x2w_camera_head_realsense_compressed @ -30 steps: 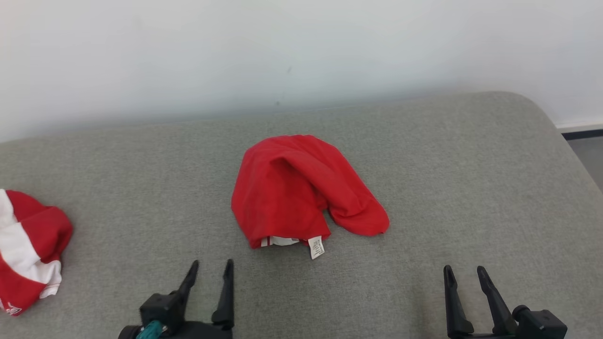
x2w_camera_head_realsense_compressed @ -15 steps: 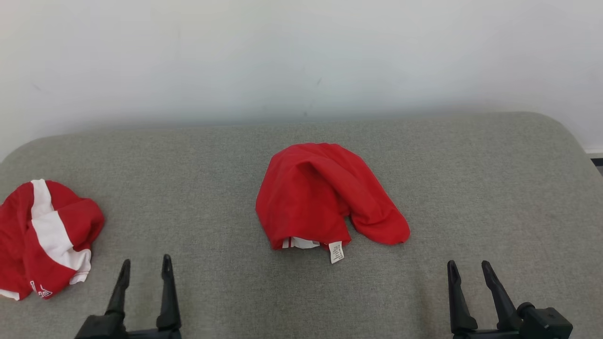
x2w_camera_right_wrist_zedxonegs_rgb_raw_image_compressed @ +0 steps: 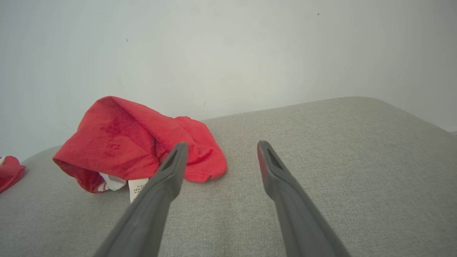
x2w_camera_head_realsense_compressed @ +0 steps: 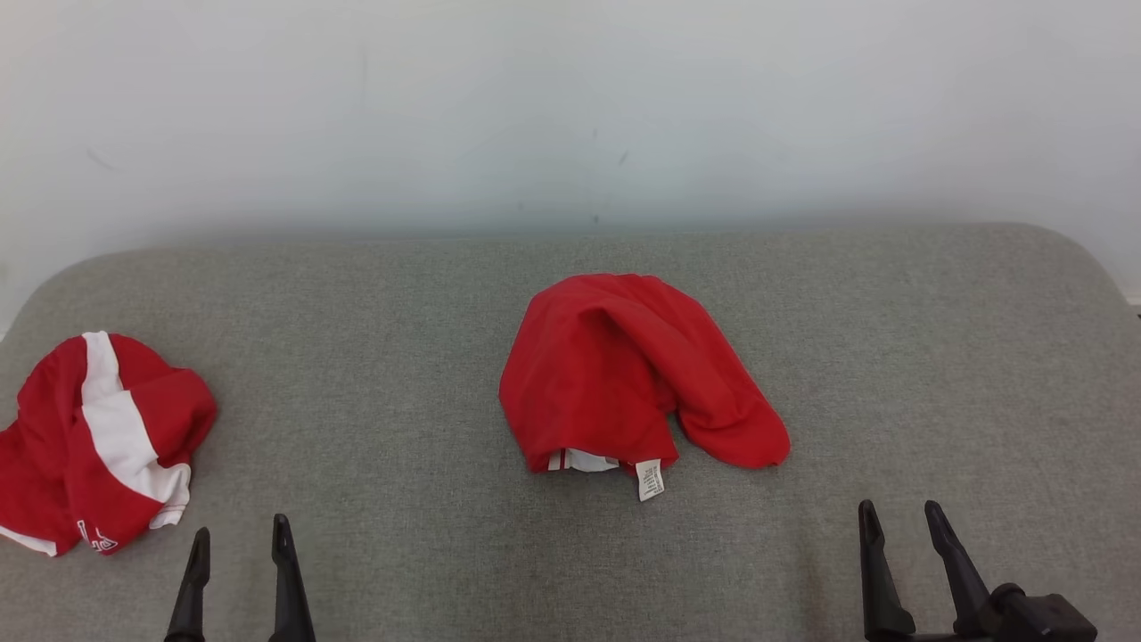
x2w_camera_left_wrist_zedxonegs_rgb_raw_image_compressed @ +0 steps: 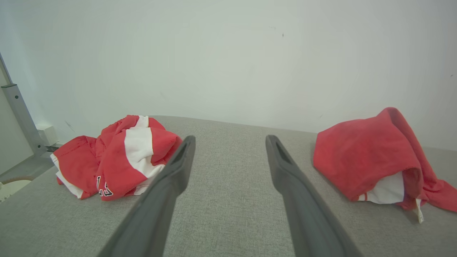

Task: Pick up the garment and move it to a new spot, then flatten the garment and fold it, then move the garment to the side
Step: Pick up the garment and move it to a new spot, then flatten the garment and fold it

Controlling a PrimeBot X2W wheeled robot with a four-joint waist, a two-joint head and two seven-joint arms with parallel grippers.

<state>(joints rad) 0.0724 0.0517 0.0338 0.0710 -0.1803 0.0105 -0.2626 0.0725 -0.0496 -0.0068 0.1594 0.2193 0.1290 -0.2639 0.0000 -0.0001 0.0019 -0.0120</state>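
Observation:
A crumpled red garment [x2w_camera_head_realsense_compressed: 624,374] with a white label at its near hem lies in the middle of the grey padded surface [x2w_camera_head_realsense_compressed: 401,294]. Both grippers stand apart from it, near the front edge. My left gripper [x2w_camera_head_realsense_compressed: 241,526] is open at the lower left, with nothing between its fingers. My right gripper [x2w_camera_head_realsense_compressed: 898,506] is open at the lower right, also holding nothing. In the left wrist view, the left gripper [x2w_camera_left_wrist_zedxonegs_rgb_raw_image_compressed: 230,137] points between the red garment [x2w_camera_left_wrist_zedxonegs_rgb_raw_image_compressed: 371,157] and another garment. In the right wrist view, the right gripper [x2w_camera_right_wrist_zedxonegs_rgb_raw_image_compressed: 222,143] points just right of the red garment [x2w_camera_right_wrist_zedxonegs_rgb_raw_image_compressed: 125,142].
A second crumpled garment, red with a white stripe [x2w_camera_head_realsense_compressed: 98,437], lies at the far left of the surface [x2w_camera_left_wrist_zedxonegs_rgb_raw_image_compressed: 117,157]. A white wall [x2w_camera_head_realsense_compressed: 570,107] stands right behind the surface. The surface's right corner [x2w_camera_head_realsense_compressed: 1079,259] is rounded. A grey metal post [x2w_camera_left_wrist_zedxonegs_rgb_raw_image_compressed: 19,114] stands beyond the left end.
The head camera has turned left, so more of the red-and-white garment shows. My left gripper has moved left and back, away from the red garment. Both grippers stay open.

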